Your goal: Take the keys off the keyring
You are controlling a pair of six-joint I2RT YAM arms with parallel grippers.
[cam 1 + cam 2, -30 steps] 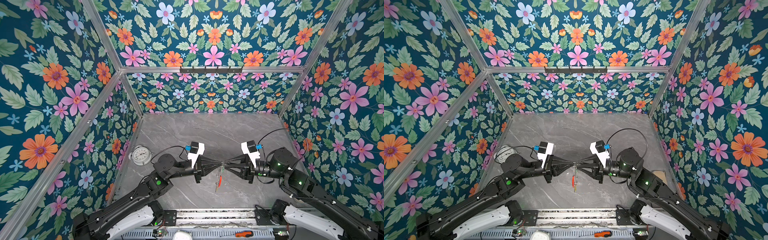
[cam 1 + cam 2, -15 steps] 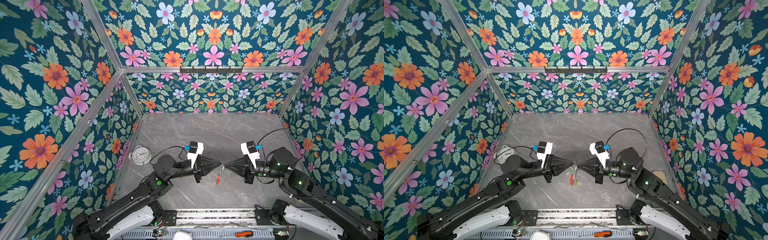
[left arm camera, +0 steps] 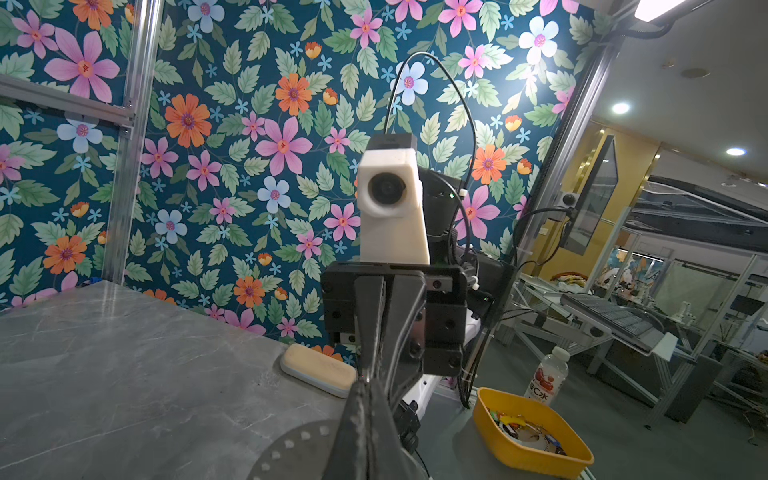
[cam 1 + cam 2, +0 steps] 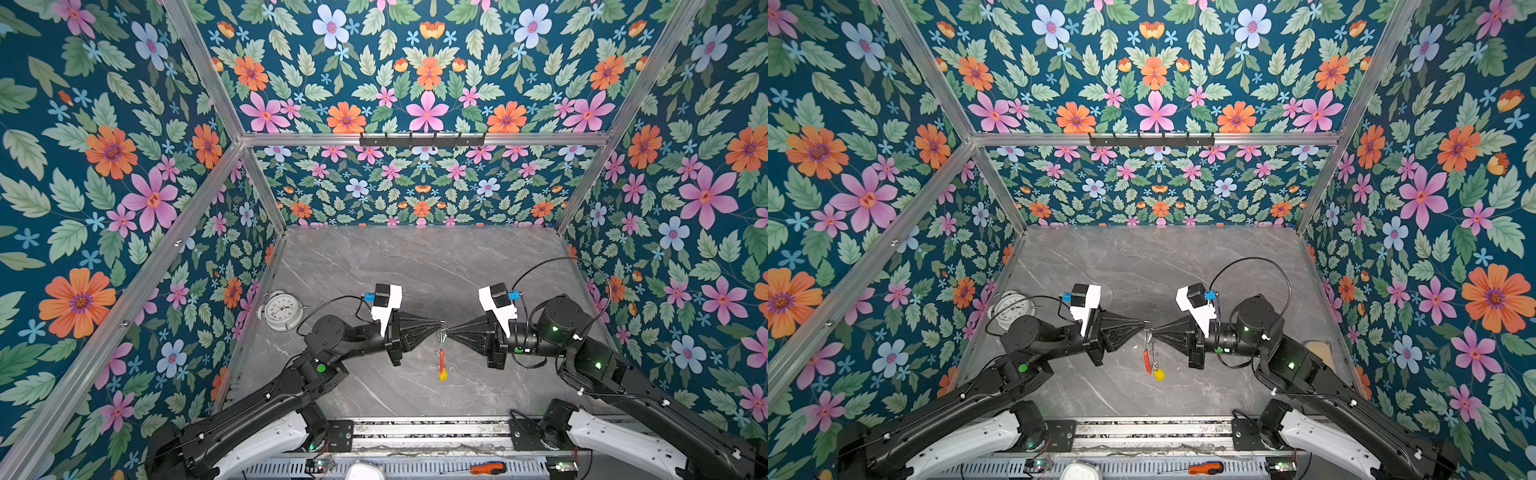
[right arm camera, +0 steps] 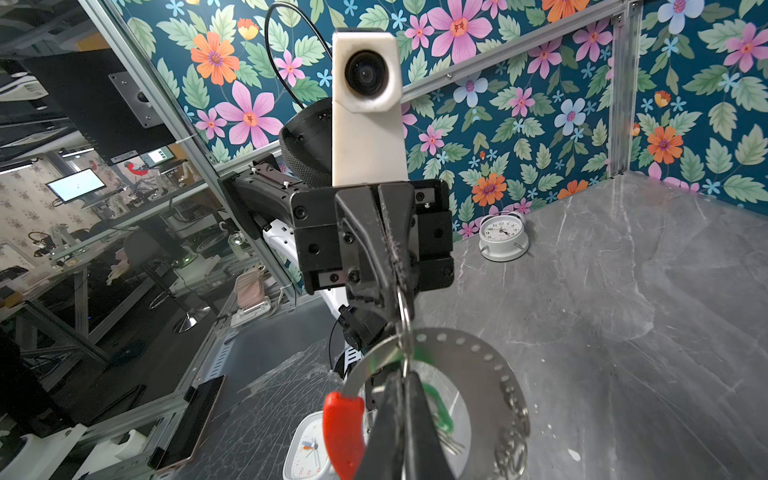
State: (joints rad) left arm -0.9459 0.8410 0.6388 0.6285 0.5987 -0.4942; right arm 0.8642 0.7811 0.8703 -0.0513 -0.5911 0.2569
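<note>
Both arms met tip to tip over the near middle of the marble table [image 4: 415,266], with bare slab open behind them to the far wall. The left gripper [image 4: 437,323] was pinched together on a split ring of the keyring [image 4: 441,358], which hung edge-on below. The right gripper [image 4: 449,331] was closed too, at the metal of the keyring, its hold unclear. The yellow-headed key [image 4: 443,375] dangled lowest. 1 alarm clock [image 4: 282,311] stood by the left wall, 1 beige block [image 4: 1316,345] by the right, and a screwdriver [image 4: 486,468] lay on the front rail.
</note>
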